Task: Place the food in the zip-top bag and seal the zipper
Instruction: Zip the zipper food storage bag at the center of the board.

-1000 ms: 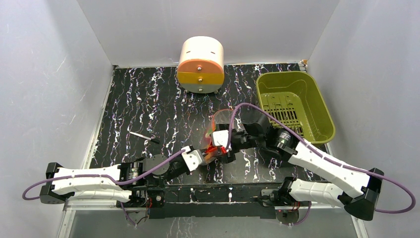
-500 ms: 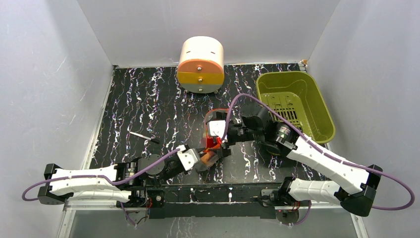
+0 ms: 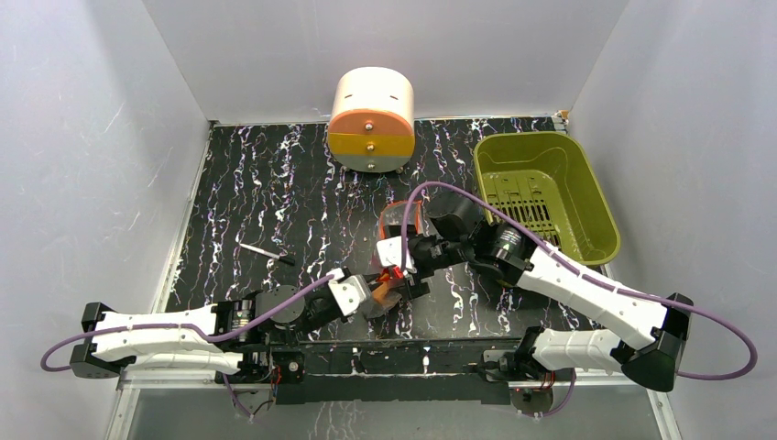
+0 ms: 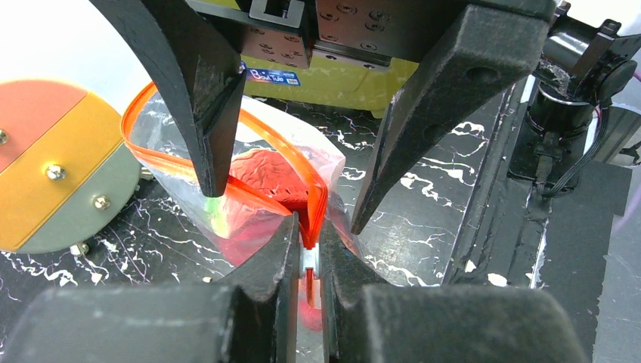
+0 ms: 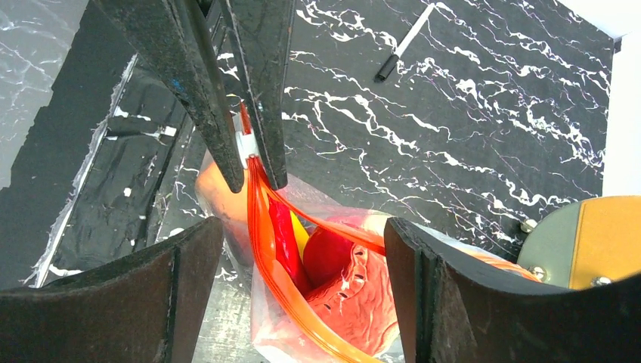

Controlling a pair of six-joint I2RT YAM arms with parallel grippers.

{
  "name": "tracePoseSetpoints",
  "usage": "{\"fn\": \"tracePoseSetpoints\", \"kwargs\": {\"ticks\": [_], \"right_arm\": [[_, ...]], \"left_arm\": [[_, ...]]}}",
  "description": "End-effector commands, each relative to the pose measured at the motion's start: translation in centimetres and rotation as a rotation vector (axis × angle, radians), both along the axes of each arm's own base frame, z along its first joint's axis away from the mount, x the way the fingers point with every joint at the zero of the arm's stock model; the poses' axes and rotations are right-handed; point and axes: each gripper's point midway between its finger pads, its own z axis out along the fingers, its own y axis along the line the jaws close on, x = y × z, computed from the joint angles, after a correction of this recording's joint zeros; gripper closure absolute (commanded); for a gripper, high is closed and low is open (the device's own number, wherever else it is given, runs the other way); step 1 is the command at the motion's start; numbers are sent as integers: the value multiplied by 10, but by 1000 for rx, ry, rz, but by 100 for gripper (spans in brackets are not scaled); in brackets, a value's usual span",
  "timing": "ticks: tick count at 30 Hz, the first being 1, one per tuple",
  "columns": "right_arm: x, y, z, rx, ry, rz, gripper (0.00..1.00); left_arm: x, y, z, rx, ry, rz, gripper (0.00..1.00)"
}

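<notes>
The clear zip-top bag stands near the table's front middle, its mouth with the orange-red zipper gaping. Inside show the food: a red chili, a yellow banana, a red round fruit and a pinkish slice. My left gripper is shut on the zipper's white slider tab at the near end of the bag's mouth. My right gripper is open, its fingers straddling the bag's mouth just beyond the left gripper.
An olive-green bin stands at the back right. A round orange and yellow drawer unit stands at the back middle. A black and white pen lies left of the bag.
My left gripper has stayed about in place with the slider. My right gripper has shifted left and nearer, closer over the bag's mouth.
</notes>
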Motion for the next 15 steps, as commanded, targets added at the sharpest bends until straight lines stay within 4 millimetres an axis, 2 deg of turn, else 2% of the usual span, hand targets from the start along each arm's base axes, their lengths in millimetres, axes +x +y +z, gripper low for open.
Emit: {"fn": "tracePoseSetpoints", "kwargs": {"ticks": [1, 3, 5, 10, 12, 15], "right_arm": [[6, 6, 33, 94, -89, -7, 23], [5, 5, 41, 106, -102, 0, 24], [6, 5, 38, 86, -103, 6, 26], [6, 9, 13, 26, -77, 24, 51], [7, 11, 12, 21, -88, 29, 63], [9, 11, 13, 20, -108, 26, 74]], "left_arm": [[-1, 1, 18, -52, -5, -6, 100], [-2, 1, 19, -58, -4, -13, 100], [-3, 2, 19, -60, -5, -15, 100], [-4, 1, 22, -60, -13, -25, 100], [-5, 0, 23, -59, -12, -31, 100], [-5, 2, 23, -52, -10, -30, 100]]}}
